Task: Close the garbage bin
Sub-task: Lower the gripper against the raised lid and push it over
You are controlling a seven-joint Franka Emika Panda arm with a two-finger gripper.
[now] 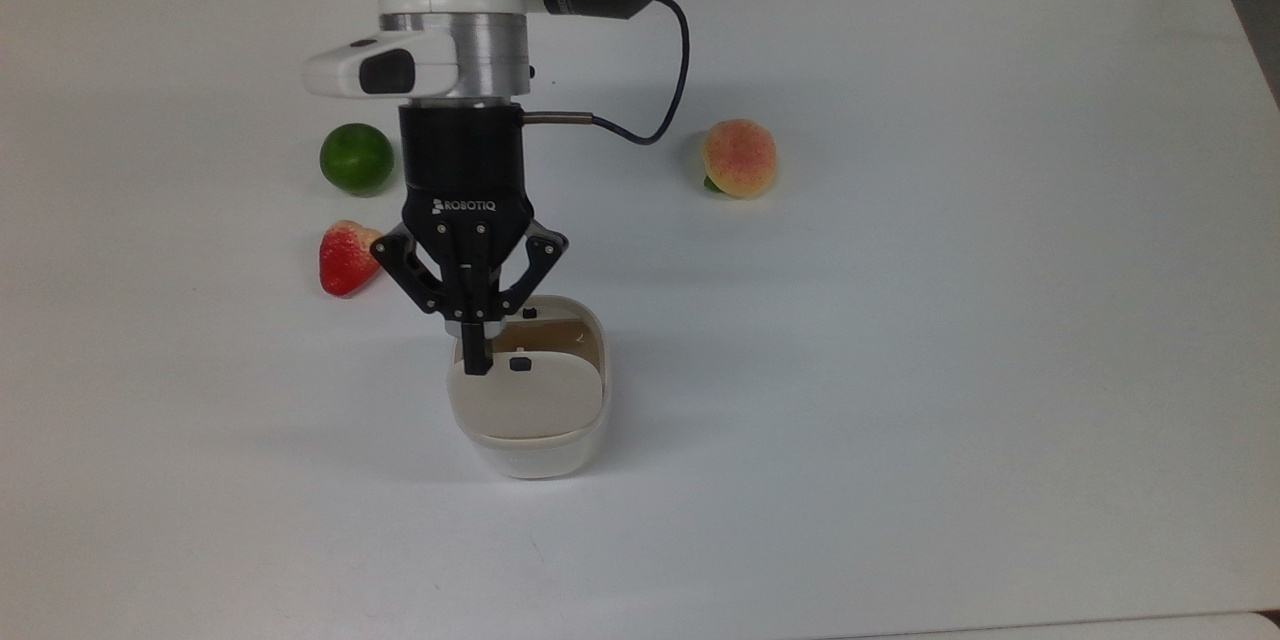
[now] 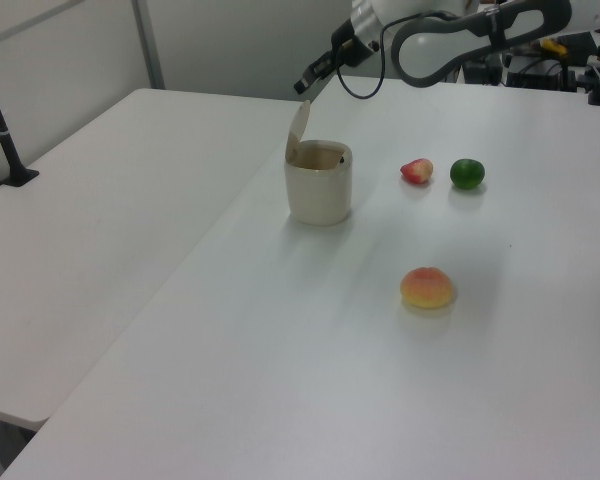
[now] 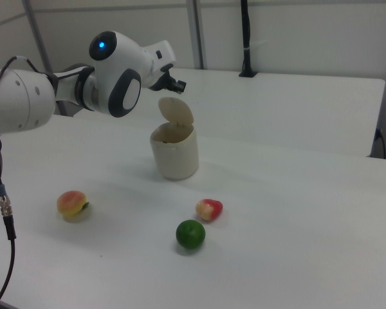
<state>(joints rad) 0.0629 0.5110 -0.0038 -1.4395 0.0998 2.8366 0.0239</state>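
Your fingers [image 1: 477, 360] are pressed together into one narrow black tip and hold nothing; in the top view that tip hangs over the upper corner of the raised lid, on the top view's left of the lid's small black button [image 1: 519, 363].

The small cream-white, rounded-square plastic garbage bin [image 1: 530, 420] stands well in from every counter edge, roughly midway across the white counter [image 1: 950, 320]. Its beige flat hinged lid [image 2: 297, 130] is up, near upright, so the task is not yet done.

Risks, as I judge them:
- The tip sits off-centre on the lid. A push from there may slide off the lid's rim and miss.
- The bin looks light and is not held down. A sideways shove against the upright lid could skate or tip the whole bin instead of folding the lid.
- If the tip comes down on the wrong side of the lid, it would drive the lid further open and strain the hinge.
- A push that stops short may leave the lid resting unlatched.

Count:
- one bin, with one lid
- one red strawberry-shaped toy fruit [image 1: 345, 258]
- one round green lime-like fruit [image 1: 356, 158]
- one pink-and-yellow peach-like fruit [image 1: 739, 157]

All three fruits lie apart from the bin and clear of the lid's swing.
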